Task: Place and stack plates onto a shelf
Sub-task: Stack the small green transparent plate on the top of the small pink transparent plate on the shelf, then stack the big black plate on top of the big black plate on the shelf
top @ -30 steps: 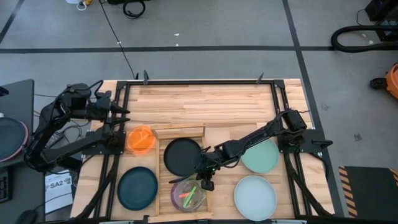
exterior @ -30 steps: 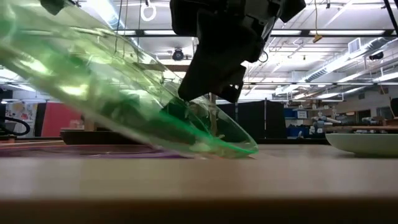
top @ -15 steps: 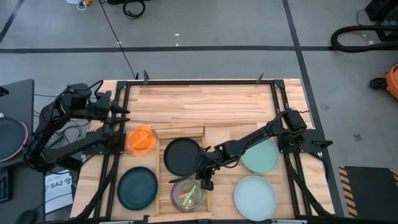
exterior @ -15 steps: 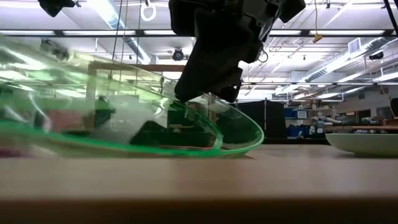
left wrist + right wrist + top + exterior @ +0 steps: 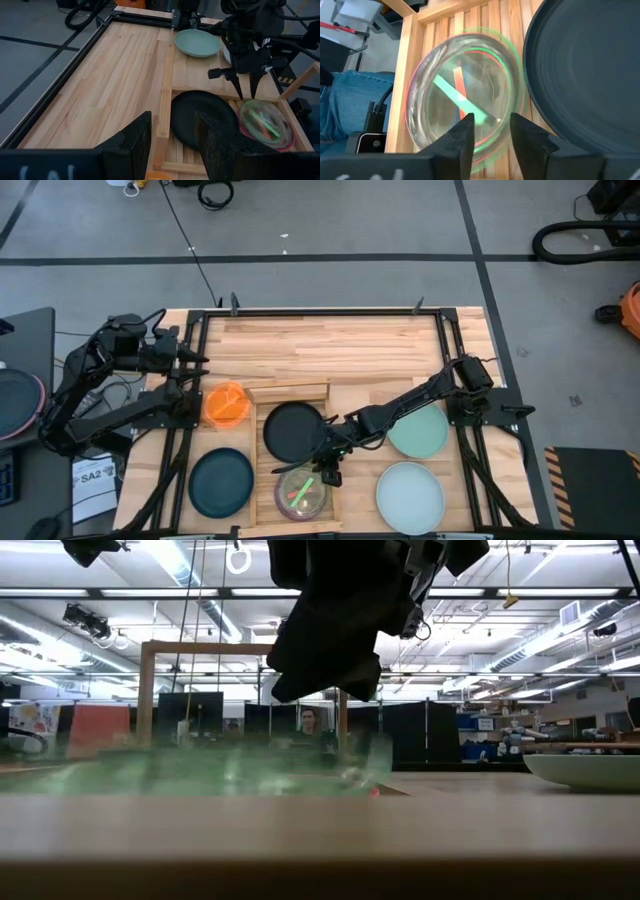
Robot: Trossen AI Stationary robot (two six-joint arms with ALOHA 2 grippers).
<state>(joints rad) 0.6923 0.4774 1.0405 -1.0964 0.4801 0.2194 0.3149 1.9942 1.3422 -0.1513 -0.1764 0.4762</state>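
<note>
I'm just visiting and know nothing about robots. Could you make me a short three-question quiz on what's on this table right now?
1. True or false: the black plate lies inside the shelf.
2. Which plate lies on the table outside the shelf, next to its left side: (a) orange plate, (b) mint green plate, (c) pale plate?
3. What sits right under the right gripper?

Key
1. True.
2. (a).
3. The green translucent plate, lying on a purple-rimmed one in the shelf; the gripper's fingers stand apart above it, holding nothing.
</note>
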